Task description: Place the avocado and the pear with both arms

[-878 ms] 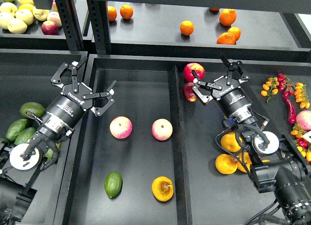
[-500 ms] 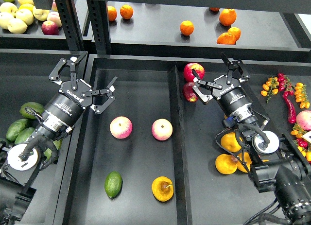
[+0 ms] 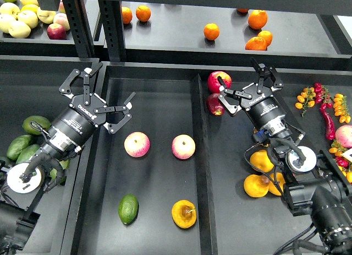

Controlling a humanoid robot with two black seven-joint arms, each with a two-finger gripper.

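The avocado [image 3: 128, 209], glossy green and egg-shaped, lies at the front left of the middle tray [image 3: 159, 101]. The pear [image 3: 183, 213], yellow-orange with a dark dimple and short stem, lies to its right. My left gripper [image 3: 109, 85] is open and empty, hovering over the tray's left rim, well behind the avocado. My right gripper [image 3: 241, 79] is open and empty over the right tray, next to two red apples [image 3: 219, 80], far behind the pear.
Two pink-yellow apples [image 3: 137, 144] [image 3: 183, 146] sit mid-tray between the grippers and the fruit. More green avocados [image 3: 34, 124] lie at the left, yellow-orange fruit [image 3: 256, 185] under my right arm, chillies [image 3: 328, 109] at right. Mandarins [image 3: 212, 31] are on the back shelf.
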